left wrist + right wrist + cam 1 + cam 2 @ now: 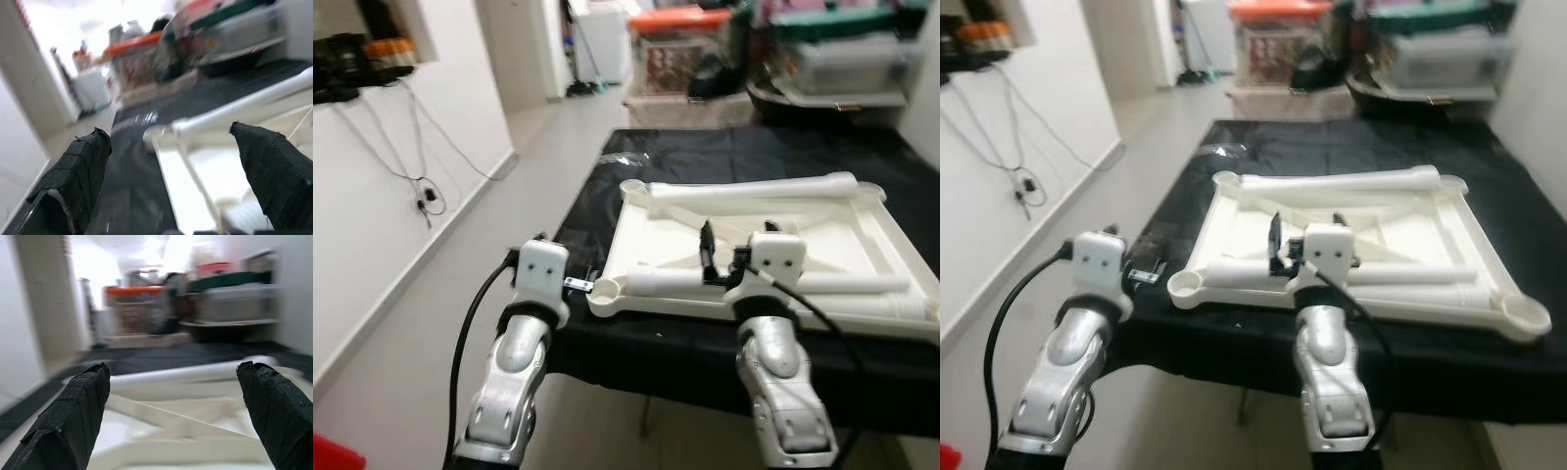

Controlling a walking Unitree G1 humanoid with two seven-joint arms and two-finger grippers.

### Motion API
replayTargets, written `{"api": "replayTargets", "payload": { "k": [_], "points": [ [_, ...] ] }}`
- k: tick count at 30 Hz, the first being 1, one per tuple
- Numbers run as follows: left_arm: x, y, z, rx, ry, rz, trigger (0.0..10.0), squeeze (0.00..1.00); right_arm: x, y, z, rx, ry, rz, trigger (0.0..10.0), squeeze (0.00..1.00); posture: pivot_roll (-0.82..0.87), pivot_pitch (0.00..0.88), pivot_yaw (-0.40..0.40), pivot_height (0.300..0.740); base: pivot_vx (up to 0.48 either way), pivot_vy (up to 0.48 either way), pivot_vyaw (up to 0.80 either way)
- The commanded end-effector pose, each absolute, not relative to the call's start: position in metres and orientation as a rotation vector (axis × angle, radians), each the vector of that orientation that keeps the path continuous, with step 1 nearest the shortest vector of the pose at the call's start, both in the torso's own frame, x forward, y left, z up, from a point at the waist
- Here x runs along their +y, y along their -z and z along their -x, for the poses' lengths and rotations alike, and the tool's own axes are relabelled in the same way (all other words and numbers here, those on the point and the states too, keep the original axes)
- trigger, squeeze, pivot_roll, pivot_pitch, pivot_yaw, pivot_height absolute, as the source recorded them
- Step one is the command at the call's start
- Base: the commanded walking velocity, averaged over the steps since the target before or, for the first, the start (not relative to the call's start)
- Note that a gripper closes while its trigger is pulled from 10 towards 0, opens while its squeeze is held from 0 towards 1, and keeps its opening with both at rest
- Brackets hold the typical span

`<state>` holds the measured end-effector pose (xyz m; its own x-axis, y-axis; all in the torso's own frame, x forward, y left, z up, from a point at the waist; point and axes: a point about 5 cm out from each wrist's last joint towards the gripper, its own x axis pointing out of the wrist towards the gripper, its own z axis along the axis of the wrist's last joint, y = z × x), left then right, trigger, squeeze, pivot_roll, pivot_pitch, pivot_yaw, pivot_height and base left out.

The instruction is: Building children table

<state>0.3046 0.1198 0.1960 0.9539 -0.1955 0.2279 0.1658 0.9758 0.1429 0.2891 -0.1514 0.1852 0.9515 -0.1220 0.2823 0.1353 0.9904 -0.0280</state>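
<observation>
Behind tabletop [756, 257], blurred storage bins [842, 54]

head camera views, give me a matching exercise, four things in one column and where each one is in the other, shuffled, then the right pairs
Things:
1. white tabletop
2. left hand
3. right hand
4. orange-lidded bin

Places:
A. beside the tabletop's near left corner, over the black cloth
B. far end of the room, past the black cloth
C. lying upside down on the black cloth, loose white legs lying on it
D. over the near edge of the tabletop, above a loose leg

Pairs: 1-C, 2-A, 3-D, 4-B
</observation>
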Motion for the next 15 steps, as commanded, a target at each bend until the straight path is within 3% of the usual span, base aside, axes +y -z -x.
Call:
{"api": "replayTargets", "payload": {
  "k": [1,3,10,15],
  "points": [
    [0.13,-0.189,-0.309,-0.199,0.195,-0.14,10.0,0.0,-0.145,-0.183,-0.29,-0.266,0.111,0.029,10.0,0.0,0.03,0.0,0.035,0.74,0.0,0.0,-0.8],
    [0.131,-0.192,-0.312,-0.202,0.211,-0.151,10.0,0.0,-0.144,-0.183,-0.29,-0.266,0.108,0.025,10.0,0.0,0.03,0.0,0.035,0.74,0.0,0.0,-0.8],
    [0.138,-0.203,-0.323,-0.207,0.375,-0.37,10.0,0.0,-0.137,-0.179,-0.288,-0.244,0.081,0.01,10.0,0.0,0.04,0.0,0.04,0.74,0.0,0.0,0.0],
    [0.152,-0.224,-0.34,-0.221,0.49,-0.487,10.0,0.0,-0.128,-0.168,-0.277,-0.19,0.067,-0.008,10.0,0.0,0.05,0.016,0.064,0.74,0.0,0.0,-0.8]
  ]
}}
